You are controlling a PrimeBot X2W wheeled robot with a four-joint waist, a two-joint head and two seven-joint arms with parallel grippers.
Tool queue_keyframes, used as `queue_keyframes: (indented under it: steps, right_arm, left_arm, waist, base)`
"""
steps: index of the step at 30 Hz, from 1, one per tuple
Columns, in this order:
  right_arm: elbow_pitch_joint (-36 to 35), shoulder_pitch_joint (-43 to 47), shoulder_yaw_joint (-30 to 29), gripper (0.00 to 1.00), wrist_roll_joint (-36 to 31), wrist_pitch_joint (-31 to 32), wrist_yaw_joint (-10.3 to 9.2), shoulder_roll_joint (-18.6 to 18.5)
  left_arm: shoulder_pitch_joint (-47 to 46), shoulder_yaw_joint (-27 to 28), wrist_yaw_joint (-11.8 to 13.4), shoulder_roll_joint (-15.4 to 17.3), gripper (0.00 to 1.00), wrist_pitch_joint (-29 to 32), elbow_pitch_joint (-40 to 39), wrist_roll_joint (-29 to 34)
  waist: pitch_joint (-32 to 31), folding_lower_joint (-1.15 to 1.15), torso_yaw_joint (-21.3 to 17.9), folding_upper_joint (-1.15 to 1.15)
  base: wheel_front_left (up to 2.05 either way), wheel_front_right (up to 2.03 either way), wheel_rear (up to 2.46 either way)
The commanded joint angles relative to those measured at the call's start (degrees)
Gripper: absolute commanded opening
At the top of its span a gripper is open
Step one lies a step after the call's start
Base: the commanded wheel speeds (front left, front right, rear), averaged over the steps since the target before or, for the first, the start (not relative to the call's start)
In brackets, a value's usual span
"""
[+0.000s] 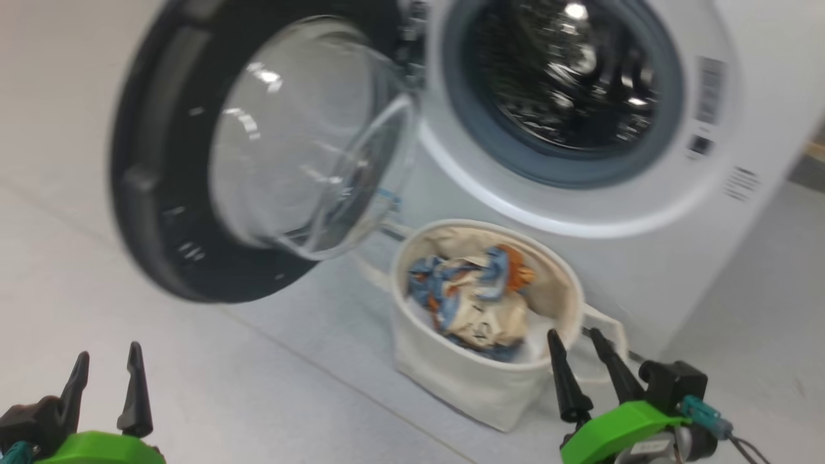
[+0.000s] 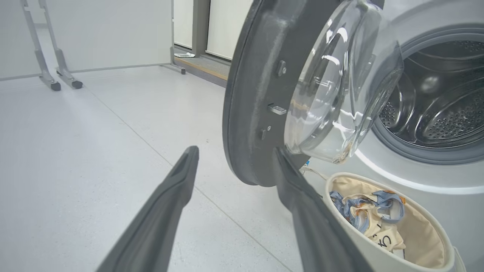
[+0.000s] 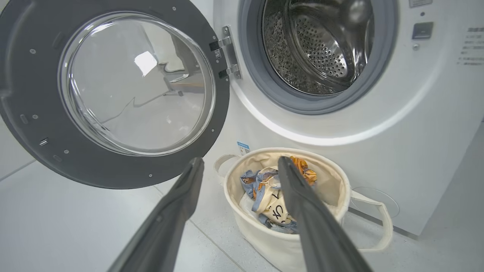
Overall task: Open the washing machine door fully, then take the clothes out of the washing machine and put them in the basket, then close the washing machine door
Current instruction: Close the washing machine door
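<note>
The washing machine stands with its steel drum bare. The washing machine door hangs swung open to the left on its hinge; its dark inner rim faces me. On the floor before the machine sits the basket, holding the clothes, blue, orange and cream with black lettering. My left gripper is open at the lower left, below the door. My right gripper is open, its tips by the basket's near right rim. Neither holds anything.
Pale grey floor spreads left of the basket. Metal stand legs and a white panel lie far behind the door. The basket's loop handle sticks out toward the machine's front.
</note>
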Motion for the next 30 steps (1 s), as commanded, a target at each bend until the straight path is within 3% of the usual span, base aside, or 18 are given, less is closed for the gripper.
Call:
queue_keyframes:
  steps: [1, 10, 27, 28, 29, 30]
  right_arm:
    - [-2.0, -0.7, 1.2, 1.0, -0.2, -0.7, 0.43, 0.4]
    - [-1.9, -4.2, 4.1, 1.0, -0.8, -0.7, 0.43, 0.1]
    - [0.1, -6.5, 6.4, 1.0, 0.6, -0.7, 0.43, -1.2]
    - [0.2, -6.4, 6.4, 1.0, 0.6, -0.7, 0.43, -1.3]
    - [0.2, -6.4, 6.5, 1.0, 0.6, -0.7, 0.43, -1.4]
    - [0.3, -6.5, 6.5, 1.0, 0.6, -0.7, 0.43, -1.5]
  left_arm:
    - [-3.6, 1.9, 0.5, 2.1, 1.0, 0.4, -2.0, 0.0]
    - [-4.2, 4.0, 1.6, 1.8, 1.0, -0.2, -2.3, -1.8]
    - [-2.4, 5.1, 1.6, 1.1, 1.0, -1.1, -4.1, -3.7]
    - [-2.7, 5.4, 1.3, 0.9, 0.82, -1.1, -4.2, -4.4]
    - [-2.9, 5.7, 0.9, 0.8, 0.17, -1.1, -4.2, -5.2]
    - [-3.3, 6.1, 0.5, 0.5, 0.0, -1.0, -4.3, -6.2]
  waist:
    - [-0.8, 0.0, 4.5, 0.0]
    - [2.1, 0.0, 7.5, 0.0]
    - [4.3, 0.0, 8.0, 0.0]
    - [4.4, 0.0, 8.0, 0.0]
    - [4.6, 0.0, 8.1, 0.0]
    - [4.9, 0.0, 8.1, 0.0]
  base:
    - [0.0, 0.0, 0.0]
    - [0.0, 0.0, 0.0]
    - [0.0, 0.0, 0.0]
    - [0.0, 0.0, 0.0]
    - [0.0, 0.0, 0.0]
    - [0.0, 0.0, 0.0]
